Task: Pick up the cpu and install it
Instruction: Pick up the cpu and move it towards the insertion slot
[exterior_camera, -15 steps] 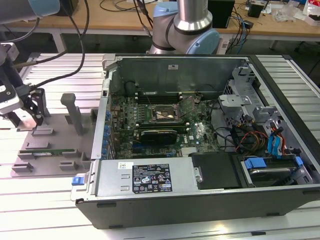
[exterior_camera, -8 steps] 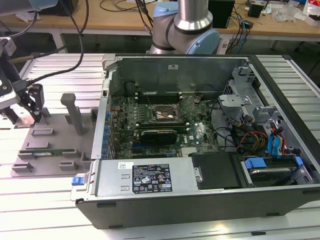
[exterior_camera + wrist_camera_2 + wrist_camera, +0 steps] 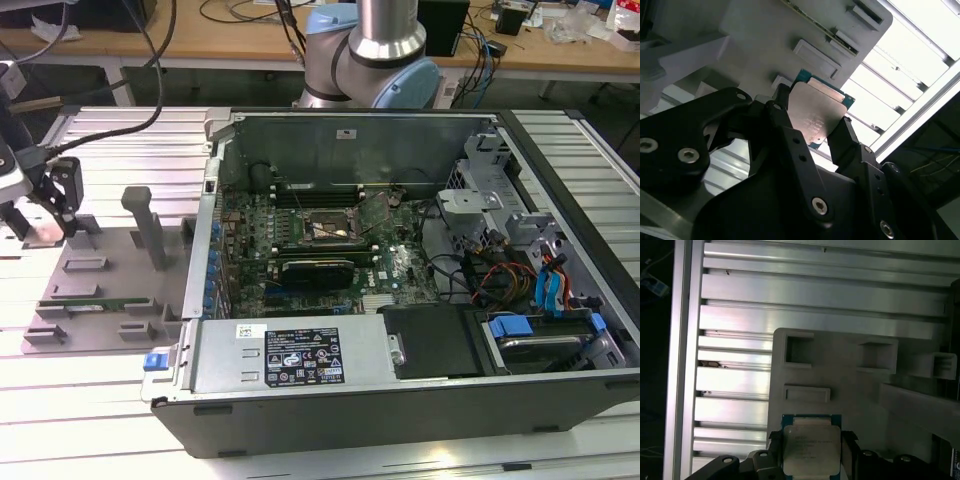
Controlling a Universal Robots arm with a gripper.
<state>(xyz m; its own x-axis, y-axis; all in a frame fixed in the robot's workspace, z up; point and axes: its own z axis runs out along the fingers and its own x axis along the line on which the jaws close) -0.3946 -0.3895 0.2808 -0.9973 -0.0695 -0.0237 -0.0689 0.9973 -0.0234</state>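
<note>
My claw [image 3: 45, 215] hangs at the far left of the exterior view, with my arm's base [image 3: 372, 50] standing at the top middle. In the second wrist view my black fingers [image 3: 842, 142] clamp the cpu [image 3: 815, 112] by opposite edges.

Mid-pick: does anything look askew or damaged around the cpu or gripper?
Nothing stands out. In both wrist views the cpu sits square in the gripper, flat over the grey tray, with no visible damage.

Robotics lab: open computer case [image 3: 230, 360] on aluminium table [image 3: 80, 400], cabled workbench [image 3: 180, 45] behind.
</note>
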